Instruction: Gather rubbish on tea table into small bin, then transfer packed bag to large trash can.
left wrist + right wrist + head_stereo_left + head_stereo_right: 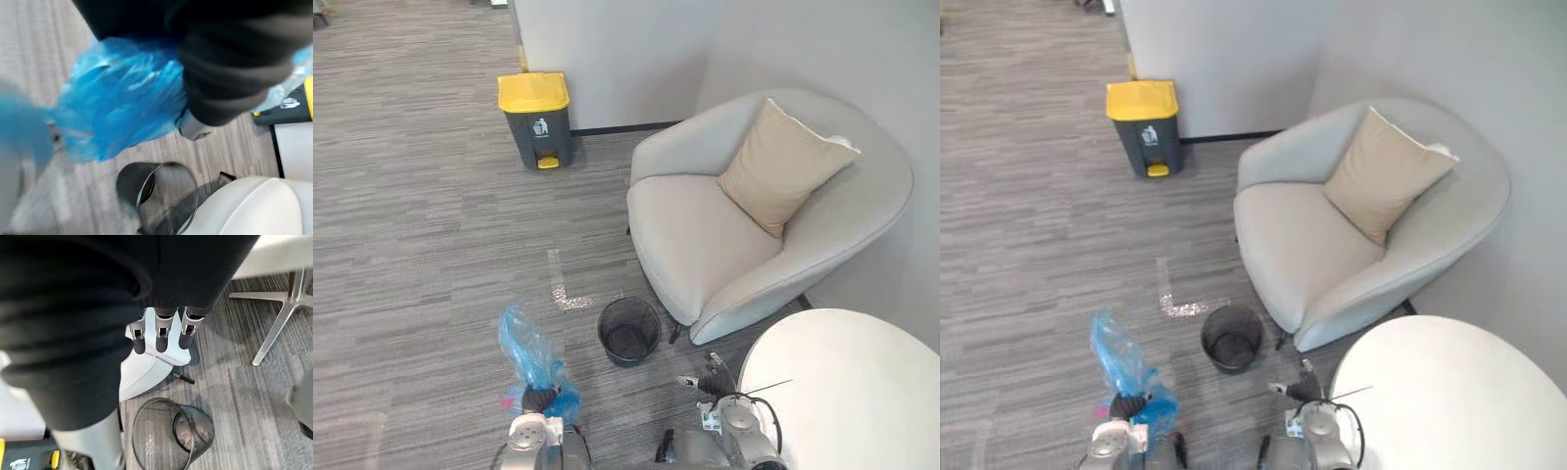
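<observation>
A crumpled blue plastic bag (529,354) hangs bunched in my left hand (540,399) low over the carpet, to the left of the small bin; up close the blue bag (122,103) billows past the hand's dark cover. The small black mesh bin (628,331) stands on the floor in front of the armchair, unlined. My right hand (710,377) hovers beside the tea table's edge, its fingers (159,335) straight and holding nothing, above the mesh bin (171,435). The large grey trash can (536,117) with a yellow lid stands far off against the wall.
The round white tea table (852,392) fills the lower right, its top bare. A light grey armchair (705,245) with a beige cushion (783,166) stands behind the bin. A worn tape mark (563,289) lies on the carpet between the bins.
</observation>
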